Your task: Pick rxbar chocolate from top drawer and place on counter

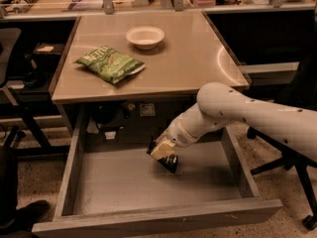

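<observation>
The top drawer [119,187] is pulled wide open below the counter [193,58]. My gripper [162,152] reaches down into the drawer from the right, over the middle of its grey floor. It is shut on the rxbar chocolate [172,163], whose dark ends stick out on both sides of the pale gripper tip. The bar hangs tilted, a little above the drawer floor. My white arm [247,113] passes under the counter's front right corner.
A green chip bag [110,62] and a white bowl [144,36] lie on the counter. A cluttered bench [74,1] runs along the back. Office chairs stand at the right [292,162] and left [12,48]. The drawer's front panel [148,223] is nearest to me.
</observation>
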